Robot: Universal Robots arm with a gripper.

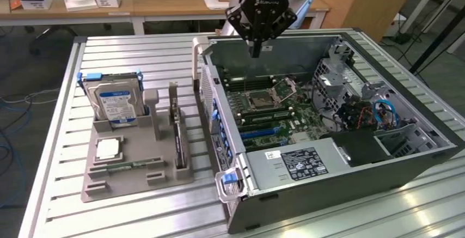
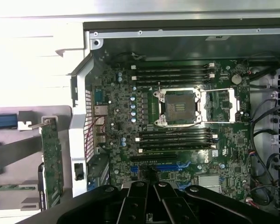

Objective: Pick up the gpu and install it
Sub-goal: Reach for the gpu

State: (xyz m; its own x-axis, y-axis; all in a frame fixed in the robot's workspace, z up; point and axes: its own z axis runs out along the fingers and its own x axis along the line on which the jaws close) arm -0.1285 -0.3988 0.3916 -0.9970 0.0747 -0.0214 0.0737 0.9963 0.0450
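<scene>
The gpu (image 1: pixel 177 132) stands on edge in a slot of the grey holder (image 1: pixel 134 186), at the side nearest the computer case; its green board and silver bracket also appear in the wrist view (image 2: pixel 51 158). My gripper (image 1: pixel 256 50) hangs over the far side of the open computer case (image 1: pixel 327 186), well away from the gpu. Its fingers are shut and hold nothing. In the wrist view the closed gripper (image 2: pixel 150 184) looks straight down on the motherboard (image 2: pixel 177 140).
The holder also carries a blue-labelled hard drive (image 1: pixel 115 101), a processor chip (image 1: pixel 108 148) and a memory stick (image 1: pixel 129 165). Inside the case are an open CPU socket (image 2: pixel 179 107), memory slots, blue expansion slots (image 2: pixel 165 166), cables and a power supply (image 1: pixel 298 162). A wooden desk stands behind.
</scene>
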